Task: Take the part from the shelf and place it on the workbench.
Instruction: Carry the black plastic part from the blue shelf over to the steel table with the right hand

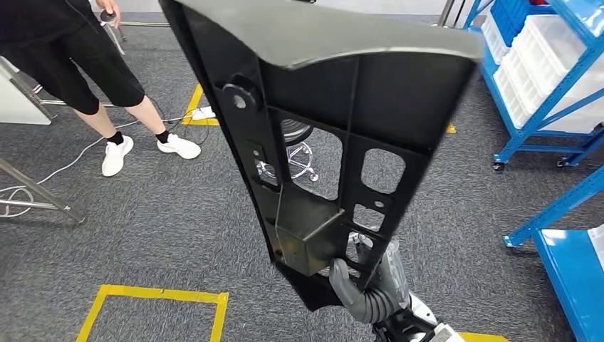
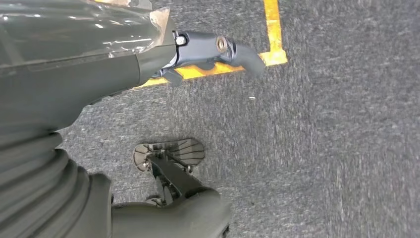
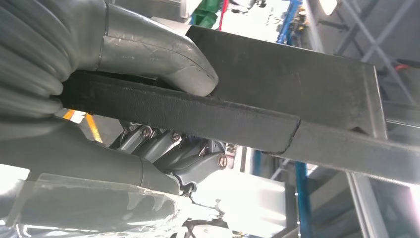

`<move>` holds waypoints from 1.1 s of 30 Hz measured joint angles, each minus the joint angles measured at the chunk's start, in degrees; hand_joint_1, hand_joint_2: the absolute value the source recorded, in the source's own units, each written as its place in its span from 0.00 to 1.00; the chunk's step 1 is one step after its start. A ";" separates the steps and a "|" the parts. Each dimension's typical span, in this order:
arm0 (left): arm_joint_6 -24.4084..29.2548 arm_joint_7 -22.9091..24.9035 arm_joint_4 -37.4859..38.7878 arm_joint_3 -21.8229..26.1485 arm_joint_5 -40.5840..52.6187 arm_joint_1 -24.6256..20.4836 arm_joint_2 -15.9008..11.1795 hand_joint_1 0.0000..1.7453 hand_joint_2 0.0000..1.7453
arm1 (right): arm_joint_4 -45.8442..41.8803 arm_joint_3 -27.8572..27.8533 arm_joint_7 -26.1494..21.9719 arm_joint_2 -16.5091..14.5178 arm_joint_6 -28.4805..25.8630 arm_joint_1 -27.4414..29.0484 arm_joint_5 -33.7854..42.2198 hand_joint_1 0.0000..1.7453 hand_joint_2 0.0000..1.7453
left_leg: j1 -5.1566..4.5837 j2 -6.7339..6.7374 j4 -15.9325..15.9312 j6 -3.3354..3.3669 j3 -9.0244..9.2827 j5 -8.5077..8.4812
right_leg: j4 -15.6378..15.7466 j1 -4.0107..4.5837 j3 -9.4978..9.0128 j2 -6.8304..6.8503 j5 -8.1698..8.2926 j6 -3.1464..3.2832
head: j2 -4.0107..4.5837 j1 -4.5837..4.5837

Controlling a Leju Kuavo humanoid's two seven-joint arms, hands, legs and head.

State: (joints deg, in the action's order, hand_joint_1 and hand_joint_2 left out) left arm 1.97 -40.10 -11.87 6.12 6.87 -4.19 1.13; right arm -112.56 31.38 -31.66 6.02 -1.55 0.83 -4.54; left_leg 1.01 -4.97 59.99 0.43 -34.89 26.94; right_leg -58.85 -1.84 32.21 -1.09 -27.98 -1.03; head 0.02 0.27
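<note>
right hand grips the lower end of black ribbed plastic part, held upright over grey carpet | left hand hangs with nothing in it, fingers apart | around: person standing far left, blue shelving right, yellow floor tape

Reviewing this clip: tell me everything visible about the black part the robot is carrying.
The black part is a long, matte, plastic-looking panel with ribs, several cut-out windows and a round boss. It stands upright and tilted, wide end up, above the grey carpet. The right hand grips its narrow lower end, thumb pressed on its edge.
</note>
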 joint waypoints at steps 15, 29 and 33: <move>0.41 0.00 -0.04 0.18 -0.14 -0.67 -0.22 0.00 1.00 | 0.46 -0.09 -0.25 -0.16 0.02 -0.55 0.72 1.00 1.00 | -1.38 6.46 -2.12 2.81 0.83 -1.36 | -0.64 2.03 -0.84 5.97 -1.84 0.59 | 0.00 -0.42; 1.15 0.04 0.02 1.11 -0.10 0.29 -0.08 0.00 1.00 | 1.02 -0.16 -0.40 -0.20 0.50 -0.50 1.09 1.00 1.00 | -0.01 -1.47 -1.71 0.35 0.64 -1.09 | -0.07 0.31 0.38 -0.28 0.13 -0.06 | 0.00 -0.01; 1.13 -0.01 0.05 1.39 0.23 0.45 -0.25 0.00 1.00 | 0.92 -0.56 -0.51 -0.59 0.79 0.16 1.21 1.00 1.00 | 0.07 3.73 7.61 -0.46 -3.77 3.84 | 0.09 0.54 0.04 1.79 -0.03 1.56 | 0.00 -0.70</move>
State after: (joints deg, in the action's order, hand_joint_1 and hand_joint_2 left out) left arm 3.10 -40.11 -11.82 7.51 7.11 -3.74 0.89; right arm -111.65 30.81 -32.17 5.43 -0.76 0.99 -3.32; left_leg 1.08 -1.24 67.60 -0.04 -38.66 30.78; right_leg -58.76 -1.30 32.25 0.69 -28.01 0.53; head 0.02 -0.43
